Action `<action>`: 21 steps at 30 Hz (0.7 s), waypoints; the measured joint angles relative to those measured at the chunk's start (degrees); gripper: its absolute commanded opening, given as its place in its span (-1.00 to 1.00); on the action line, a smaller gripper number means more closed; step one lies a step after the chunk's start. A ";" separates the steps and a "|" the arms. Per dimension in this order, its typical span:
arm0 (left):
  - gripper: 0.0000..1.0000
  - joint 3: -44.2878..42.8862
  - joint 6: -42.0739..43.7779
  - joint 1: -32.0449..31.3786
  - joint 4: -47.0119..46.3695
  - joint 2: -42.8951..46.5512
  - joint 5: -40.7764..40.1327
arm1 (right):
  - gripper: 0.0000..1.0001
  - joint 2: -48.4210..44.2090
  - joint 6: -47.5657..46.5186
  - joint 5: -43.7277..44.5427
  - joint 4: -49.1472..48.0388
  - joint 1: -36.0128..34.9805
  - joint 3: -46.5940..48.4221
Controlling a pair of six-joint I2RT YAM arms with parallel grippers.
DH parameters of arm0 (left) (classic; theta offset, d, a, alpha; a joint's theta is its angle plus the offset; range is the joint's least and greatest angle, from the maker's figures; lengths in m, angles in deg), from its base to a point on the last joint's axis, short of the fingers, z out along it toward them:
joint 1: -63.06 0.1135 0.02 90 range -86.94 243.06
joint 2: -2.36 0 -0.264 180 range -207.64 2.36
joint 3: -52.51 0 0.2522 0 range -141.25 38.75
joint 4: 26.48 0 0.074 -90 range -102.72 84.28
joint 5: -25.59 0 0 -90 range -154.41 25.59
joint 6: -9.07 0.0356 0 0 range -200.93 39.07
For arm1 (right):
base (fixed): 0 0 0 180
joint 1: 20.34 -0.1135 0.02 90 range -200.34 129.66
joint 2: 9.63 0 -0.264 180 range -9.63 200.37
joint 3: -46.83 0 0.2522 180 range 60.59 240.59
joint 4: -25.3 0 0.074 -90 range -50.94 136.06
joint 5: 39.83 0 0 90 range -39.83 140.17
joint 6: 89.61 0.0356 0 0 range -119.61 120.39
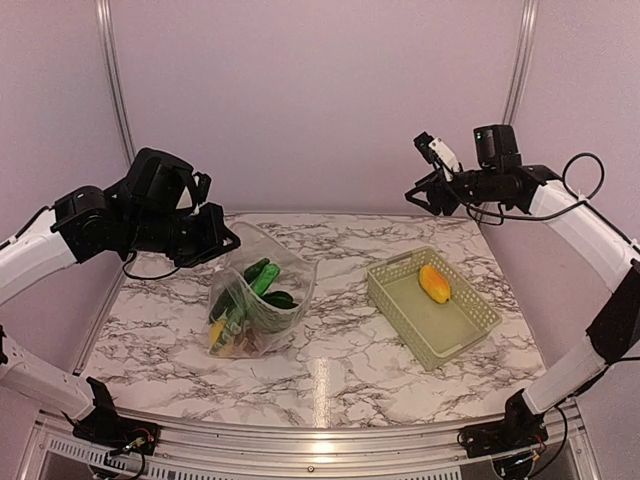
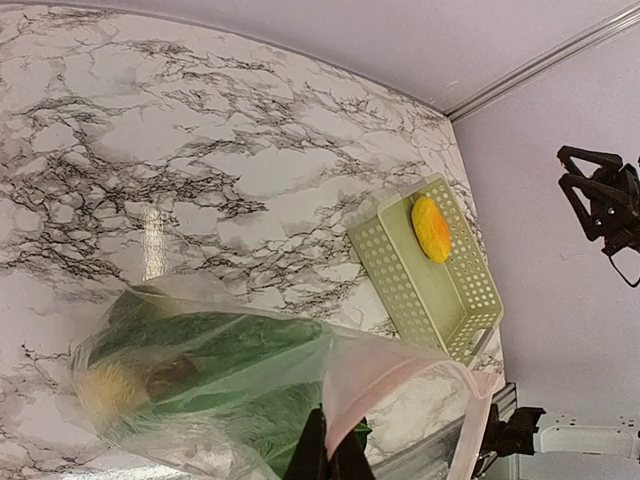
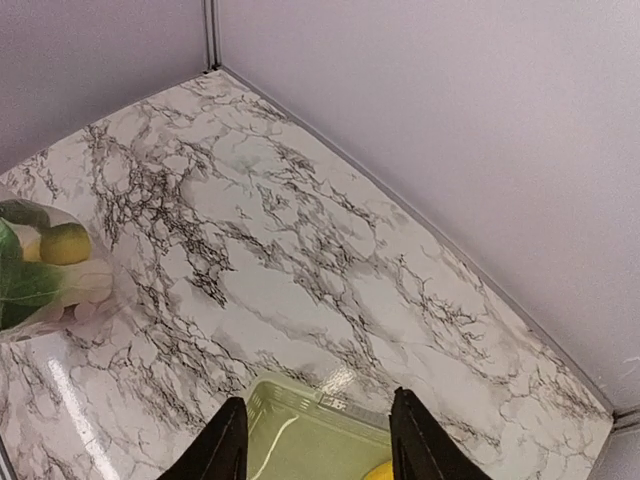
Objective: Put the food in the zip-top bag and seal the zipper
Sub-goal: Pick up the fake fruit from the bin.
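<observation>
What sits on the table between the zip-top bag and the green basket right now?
Nothing: between the zip-top bag and the green basket there is only bare marble tabletop, clearest in the top external view; the left wrist view agrees.

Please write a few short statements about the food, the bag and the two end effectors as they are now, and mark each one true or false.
1. The orange piece lies in the basket. True.
2. The bag is empty. False: it holds a green vegetable and a yellow fruit, among other pieces.
3. The left end effector is shut on the bag's edge. True.
4. The right end effector holds the orange piece. False: it is open and empty, raised above the table.
</observation>
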 measured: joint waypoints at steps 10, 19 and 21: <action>-1.00 1.49 0.48 0.00 0.02 0.31 0.66 | -0.13 2.91 -8.79 13.00 8.92 1.86 -9.92; -1.00 1.49 1.75 0.00 0.02 -1.03 1.53 | 0.04 8.44 -13.46 20.28 12.66 1.86 -16.28; -1.00 1.49 1.79 0.00 0.02 -1.20 1.53 | 0.09 8.76 -13.53 21.49 12.28 1.86 -16.28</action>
